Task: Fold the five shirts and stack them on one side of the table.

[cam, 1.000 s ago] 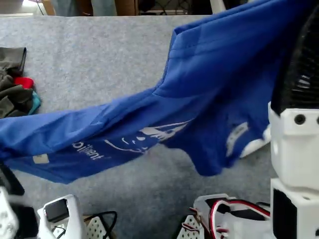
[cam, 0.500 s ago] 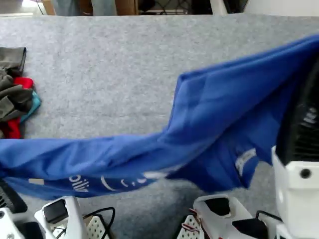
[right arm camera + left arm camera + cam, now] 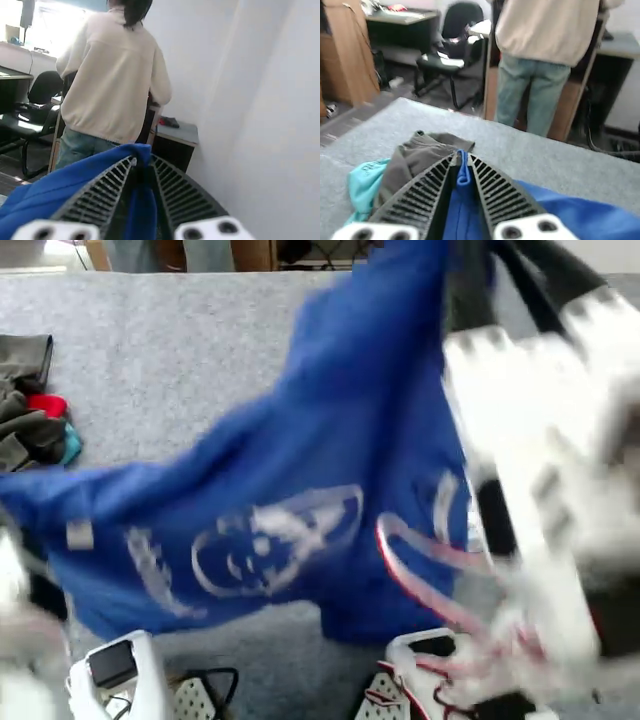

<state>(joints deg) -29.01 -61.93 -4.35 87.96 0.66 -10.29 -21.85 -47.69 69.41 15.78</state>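
High view: the blue shirt (image 3: 300,490) hangs stretched above the table (image 3: 180,340), its long axis running from lower left to top centre. The left end effector (image 3: 462,157) and right end effector (image 3: 143,164) each pinch one end. Compared with half a second ago, the right end is lower and the print faces the camera.

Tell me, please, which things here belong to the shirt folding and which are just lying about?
Job: blue shirt, clamped by left gripper and right gripper; pile of shirts on the table.
Lying about: black cable at the near edge; office chair in the room behind.
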